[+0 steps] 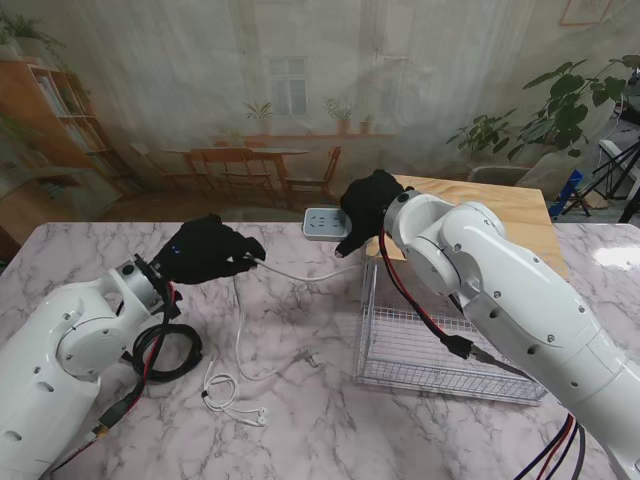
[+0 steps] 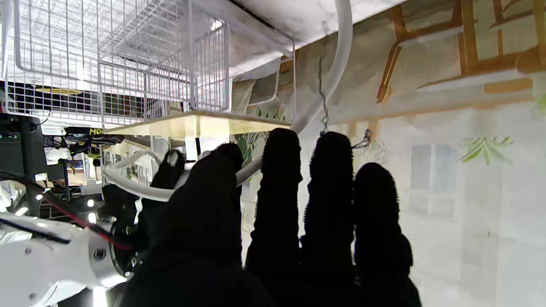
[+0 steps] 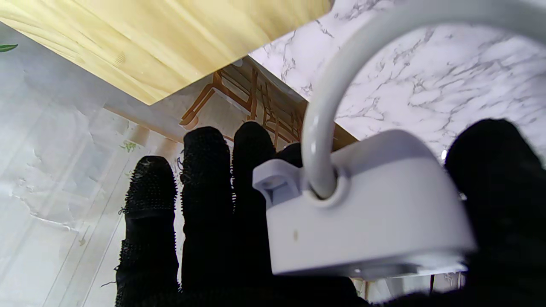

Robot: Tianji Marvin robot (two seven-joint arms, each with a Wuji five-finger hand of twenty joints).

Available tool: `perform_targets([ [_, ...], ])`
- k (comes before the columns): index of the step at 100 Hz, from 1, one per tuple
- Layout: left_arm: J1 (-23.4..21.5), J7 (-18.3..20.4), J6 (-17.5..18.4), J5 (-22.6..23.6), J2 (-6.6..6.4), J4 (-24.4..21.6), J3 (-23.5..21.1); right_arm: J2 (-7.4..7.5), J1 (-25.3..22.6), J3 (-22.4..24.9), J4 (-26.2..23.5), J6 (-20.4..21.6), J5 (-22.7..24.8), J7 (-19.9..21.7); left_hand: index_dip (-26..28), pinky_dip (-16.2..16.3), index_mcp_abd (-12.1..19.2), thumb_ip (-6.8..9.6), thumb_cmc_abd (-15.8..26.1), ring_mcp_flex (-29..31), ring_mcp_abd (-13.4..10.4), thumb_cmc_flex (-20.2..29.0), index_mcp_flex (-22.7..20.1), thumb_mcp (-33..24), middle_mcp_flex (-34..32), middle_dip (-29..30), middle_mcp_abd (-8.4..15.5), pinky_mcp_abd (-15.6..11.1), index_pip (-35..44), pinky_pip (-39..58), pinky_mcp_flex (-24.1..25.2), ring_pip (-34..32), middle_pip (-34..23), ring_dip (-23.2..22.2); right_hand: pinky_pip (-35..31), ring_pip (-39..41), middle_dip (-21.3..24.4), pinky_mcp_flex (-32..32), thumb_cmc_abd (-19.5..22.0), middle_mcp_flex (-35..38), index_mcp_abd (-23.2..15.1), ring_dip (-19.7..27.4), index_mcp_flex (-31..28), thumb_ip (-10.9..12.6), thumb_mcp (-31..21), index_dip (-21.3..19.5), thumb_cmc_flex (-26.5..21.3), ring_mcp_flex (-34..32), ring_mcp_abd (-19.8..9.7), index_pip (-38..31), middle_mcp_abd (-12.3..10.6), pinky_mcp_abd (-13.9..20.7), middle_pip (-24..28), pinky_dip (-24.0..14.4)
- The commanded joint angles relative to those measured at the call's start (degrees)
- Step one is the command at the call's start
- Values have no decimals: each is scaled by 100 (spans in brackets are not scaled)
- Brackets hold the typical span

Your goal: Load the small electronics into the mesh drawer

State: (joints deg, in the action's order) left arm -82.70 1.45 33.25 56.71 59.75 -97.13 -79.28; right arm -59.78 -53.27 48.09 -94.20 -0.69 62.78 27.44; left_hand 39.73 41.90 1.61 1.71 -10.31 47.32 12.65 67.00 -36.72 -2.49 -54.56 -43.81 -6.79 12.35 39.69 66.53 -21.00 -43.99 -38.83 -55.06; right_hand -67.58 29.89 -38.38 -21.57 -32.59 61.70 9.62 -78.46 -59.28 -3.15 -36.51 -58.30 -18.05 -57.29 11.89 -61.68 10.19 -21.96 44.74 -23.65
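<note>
- The right hand was clenched around a white power strip, holding it in the air at the far left corner of the mesh drawer, not yet over its middle.
- The strip's thick white cord ran left across the marble table to the left hand, which pinched it between thumb and forefinger.
- Judged from this, the step in hand was carrying the strip and its cord to the drawer.
- The next move called for the left hand to lift the cord up and back while the right held the strip about where it was, so the cord cleared the drawer's rim.
- A white earphone cable and a black cable coil lay on the table, nearer the left arm, not yet loaded.
</note>
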Motion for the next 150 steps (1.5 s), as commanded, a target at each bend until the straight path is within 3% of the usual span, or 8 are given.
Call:
perform_targets([
  [1, 192, 146, 17, -43, -10, -149, -48, 35, -56, -24, 77, 43, 65, 11, 224, 128, -348, 106, -5, 152, 5, 318, -105, -194, -144, -55, 165, 10, 292, 173, -15, -171, -17, -98, 11, 553, -60, 42, 1487, 116, -831, -174, -1019, 145, -1741, -109, -1152, 97, -77, -743, -680, 12, 410, 32],
  [29, 707, 592, -50, -8, -62, -194, 125, 42, -216, 42, -75, 184, 146, -48, 245, 131, -301, 126, -38, 183, -12, 279, -146, -232, -176, -92, 170, -18, 266, 180, -42, -190, -5, -140, 3, 577, -60, 26, 1483, 129, -850, -187, -1019, 149, -1737, -103, -1146, 102, -103, -750, -685, 23, 419, 31],
  [69, 1130, 638, -347, -14, -47, 7, 463, 34, -232, -5, -135, 168, 17, -60, 270, 129, -288, 117, -22, 184, -37, 254, -126, -259, -163, -137, 192, -50, 242, 178, -59, -186, 4, -176, 3, 604, -57, 25, 1475, 133, -846, -199, -1024, 152, -1734, -93, -1153, 106, -115, -750, -680, 35, 419, 33],
  [150, 1274, 778, -573, -163, -37, 63, 623, 7, -122, -98, -110, 38, -165, -100, 282, 105, -270, 103, -2, 175, -49, 240, -120, -257, -154, -163, 202, -65, 212, 140, -59, -156, 32, -196, 0, 620, -58, 20, 1481, 136, -847, -206, -1020, 149, -1720, -86, -1156, 107, -117, -747, -689, 31, 420, 37],
])
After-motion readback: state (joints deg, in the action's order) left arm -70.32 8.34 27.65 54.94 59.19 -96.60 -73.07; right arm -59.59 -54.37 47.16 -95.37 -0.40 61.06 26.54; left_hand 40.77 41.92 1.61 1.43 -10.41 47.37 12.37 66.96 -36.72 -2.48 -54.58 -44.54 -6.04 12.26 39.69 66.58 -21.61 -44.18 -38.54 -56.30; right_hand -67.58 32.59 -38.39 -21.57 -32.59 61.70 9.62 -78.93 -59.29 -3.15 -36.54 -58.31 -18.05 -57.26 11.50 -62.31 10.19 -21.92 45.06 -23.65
